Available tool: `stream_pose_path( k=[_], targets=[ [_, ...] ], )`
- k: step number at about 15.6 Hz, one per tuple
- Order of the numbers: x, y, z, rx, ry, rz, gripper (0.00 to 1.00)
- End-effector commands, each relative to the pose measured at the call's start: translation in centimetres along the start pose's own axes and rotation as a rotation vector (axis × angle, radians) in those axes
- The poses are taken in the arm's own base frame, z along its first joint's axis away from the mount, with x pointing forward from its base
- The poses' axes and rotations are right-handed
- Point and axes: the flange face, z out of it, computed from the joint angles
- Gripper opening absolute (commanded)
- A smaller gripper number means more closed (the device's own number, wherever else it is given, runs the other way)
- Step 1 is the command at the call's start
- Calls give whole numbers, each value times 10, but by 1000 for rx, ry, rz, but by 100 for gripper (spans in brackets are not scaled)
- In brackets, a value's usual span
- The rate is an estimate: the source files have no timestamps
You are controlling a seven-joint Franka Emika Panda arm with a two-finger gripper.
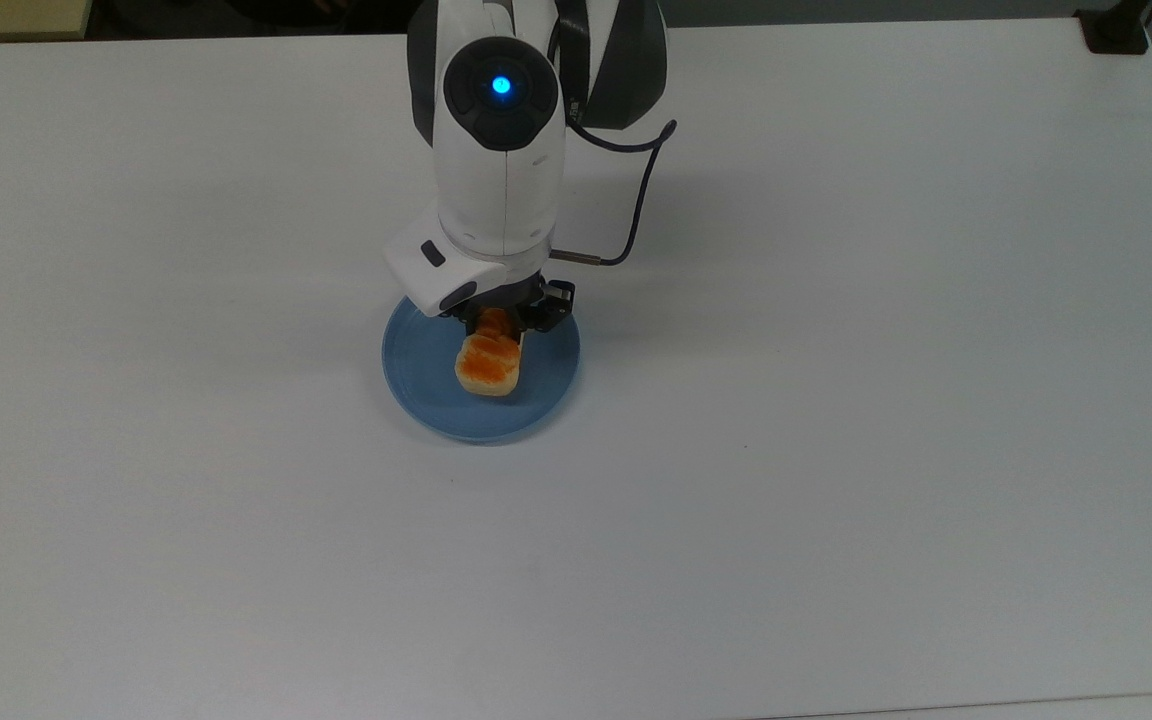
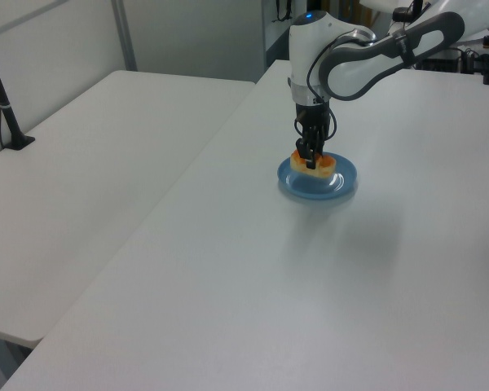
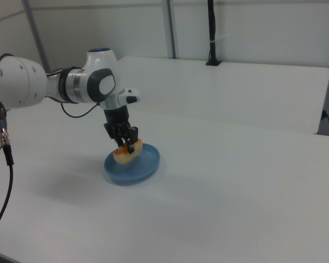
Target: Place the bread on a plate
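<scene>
The bread [image 1: 487, 367] is a small loaf with cream sides and an orange-brown top, and my gripper [image 1: 498, 325] is starting to open around it. It hangs low over the middle of the light-blue plate [image 1: 426, 385]; whether it touches the plate I cannot tell. In the left view the bread [image 2: 313, 163] sits under the black fingers [image 2: 313, 150] above the plate [image 2: 342, 183]. The right view has the gripper [image 3: 127, 147] holding the bread [image 3: 126, 155] over the plate [image 3: 145, 167]. The white wrist hides the far end of the loaf in the top view.
The plate rests on a wide white table [image 1: 836, 400]. A black cable [image 1: 636, 200] loops from the wrist. A second white table [image 2: 90, 163] adjoins on the left view's left, with a black post [image 2: 4, 106] on it.
</scene>
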Motion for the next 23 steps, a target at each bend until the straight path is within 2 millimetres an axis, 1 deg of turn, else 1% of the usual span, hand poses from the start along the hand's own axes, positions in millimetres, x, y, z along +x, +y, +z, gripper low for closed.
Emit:
stream_pose_path(
  k=[1,3,5,6,7,9,10,11,14,15,16,19,20,21,22,23],
  targets=[
    [2,-3,-7,-19,20,23,92],
    [2,-2,-8,-30,23,23,98],
    [1,-5,-8,-33,24,21,99],
    [0,-5,-12,-32,28,23,99],
    [-1,-1,-21,-31,33,32,100],
    [-6,6,-54,-25,73,39,100],
    [-11,15,-70,-29,76,52,100],
    [-17,27,-91,-33,79,63,100],
    [-45,62,-168,-33,122,8,100],
    [-62,76,-201,-41,122,-43,100],
    [-75,81,-219,-47,110,-70,100],
    [-112,92,-263,-56,102,-100,100],
    [-120,93,-272,-54,100,-110,100],
    [-125,93,-279,-46,107,-113,100],
    [-130,100,-287,-31,121,-99,100],
    [-130,115,-292,-5,128,-73,100]
  ],
)
